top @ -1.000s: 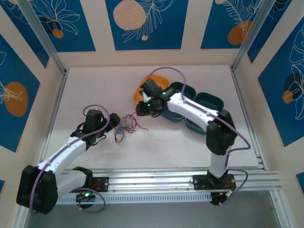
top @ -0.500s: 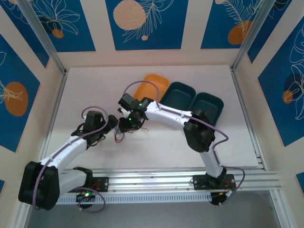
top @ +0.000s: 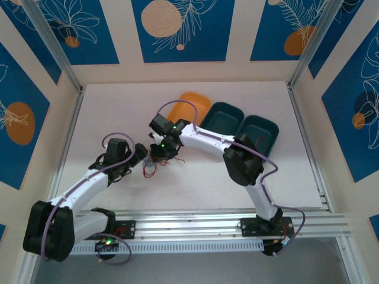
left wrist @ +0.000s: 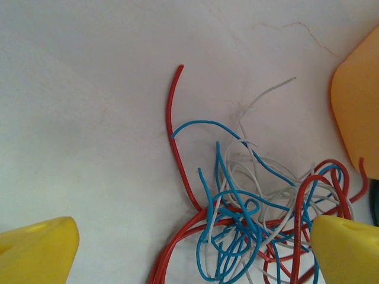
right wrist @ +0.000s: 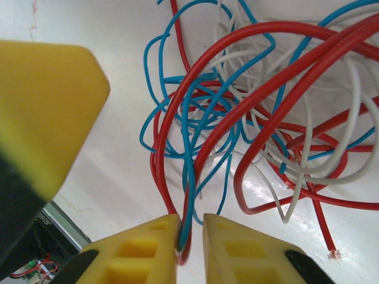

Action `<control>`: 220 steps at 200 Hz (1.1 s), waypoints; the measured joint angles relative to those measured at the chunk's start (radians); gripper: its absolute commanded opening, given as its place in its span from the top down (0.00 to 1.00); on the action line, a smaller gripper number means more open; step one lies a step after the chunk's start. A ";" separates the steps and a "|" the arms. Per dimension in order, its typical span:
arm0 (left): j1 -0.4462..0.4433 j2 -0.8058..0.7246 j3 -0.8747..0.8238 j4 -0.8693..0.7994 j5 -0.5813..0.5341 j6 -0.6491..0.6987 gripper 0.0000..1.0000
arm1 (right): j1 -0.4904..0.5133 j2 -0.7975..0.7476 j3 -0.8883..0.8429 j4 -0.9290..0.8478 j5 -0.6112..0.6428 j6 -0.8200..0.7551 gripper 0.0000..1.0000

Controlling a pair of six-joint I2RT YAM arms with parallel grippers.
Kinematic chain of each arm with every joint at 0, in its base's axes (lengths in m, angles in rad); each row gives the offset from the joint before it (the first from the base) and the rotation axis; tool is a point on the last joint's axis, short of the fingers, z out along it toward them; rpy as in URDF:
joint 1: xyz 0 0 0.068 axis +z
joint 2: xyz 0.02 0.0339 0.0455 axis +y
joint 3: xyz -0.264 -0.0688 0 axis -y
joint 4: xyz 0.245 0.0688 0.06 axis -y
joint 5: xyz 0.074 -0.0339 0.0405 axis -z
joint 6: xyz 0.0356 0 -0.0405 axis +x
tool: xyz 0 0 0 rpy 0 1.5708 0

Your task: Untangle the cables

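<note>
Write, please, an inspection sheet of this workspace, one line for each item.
Surface: white table, faint marks.
Job's things: red, blue and white wires, one tangle, several ends loose.
Clutter: orange tray and two teal bins at the far side; they look empty.
Pincers: left pincer open, tangle between its tips, not gripped; right pincer closing on a red and a blue strand.
Cables: purple arm cables, looped above the arms.
Surroundings: blue leaf-patterned wall panels; aluminium rail at the near edge.
</note>
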 measured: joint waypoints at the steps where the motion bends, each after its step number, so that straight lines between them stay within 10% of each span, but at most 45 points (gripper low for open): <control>1: 0.000 0.000 0.000 0.000 0.001 0.000 0.00 | 0.000 0.000 0.000 0.000 0.000 0.002 0.86; 43: 0.001 0.000 0.000 0.002 0.022 0.018 0.00 | -0.001 0.002 0.000 0.003 -0.003 0.010 1.00; 168: -0.072 0.182 0.009 0.206 0.211 0.052 0.17 | -0.079 -0.196 -0.268 0.123 -0.050 0.026 1.00; 220: -0.103 0.241 0.029 0.235 0.216 0.045 0.39 | -0.127 -0.197 -0.333 0.178 -0.074 0.066 0.99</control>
